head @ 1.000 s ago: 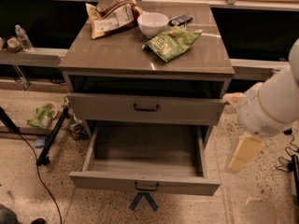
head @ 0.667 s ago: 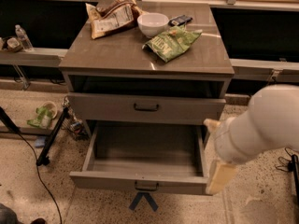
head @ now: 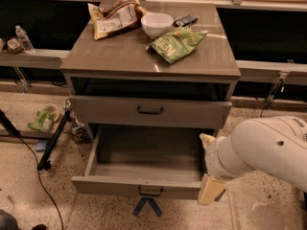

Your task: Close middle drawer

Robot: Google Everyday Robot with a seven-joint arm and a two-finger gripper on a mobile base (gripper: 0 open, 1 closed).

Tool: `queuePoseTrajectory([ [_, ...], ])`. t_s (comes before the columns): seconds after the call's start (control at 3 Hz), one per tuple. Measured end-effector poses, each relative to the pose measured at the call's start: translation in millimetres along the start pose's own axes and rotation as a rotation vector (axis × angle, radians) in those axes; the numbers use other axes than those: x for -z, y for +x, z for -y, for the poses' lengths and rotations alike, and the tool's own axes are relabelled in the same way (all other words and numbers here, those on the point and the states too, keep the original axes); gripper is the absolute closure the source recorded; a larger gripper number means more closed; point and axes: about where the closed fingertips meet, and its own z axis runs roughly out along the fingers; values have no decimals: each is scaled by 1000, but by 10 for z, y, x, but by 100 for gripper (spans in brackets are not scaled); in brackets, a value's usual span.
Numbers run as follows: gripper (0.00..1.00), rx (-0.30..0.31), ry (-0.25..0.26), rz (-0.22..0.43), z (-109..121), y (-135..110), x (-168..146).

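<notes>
The grey middle drawer (head: 144, 157) sticks far out. The gripper (head: 209, 178) is by its front right corner. It is open.

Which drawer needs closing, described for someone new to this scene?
Find the grey cabinet carrying snack bags and a white bowl. Below its handled upper drawer, the middle drawer is the only one pulled far out, empty, with the gripper at its right front corner.

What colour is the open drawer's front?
Grey-taupe drawer, in the camera view; gripper at its right front corner.
</notes>
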Motion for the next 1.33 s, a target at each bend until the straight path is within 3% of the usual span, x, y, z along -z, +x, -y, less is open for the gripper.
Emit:
queuePoseTrajectory([
  [0.33, 0, 2, 6, -1, -48, -29, -112],
  [0.67, 0, 16, 10, 15, -127, -52, -414],
  [1.33, 0, 73, 89, 56, -157, -134, -983],
])
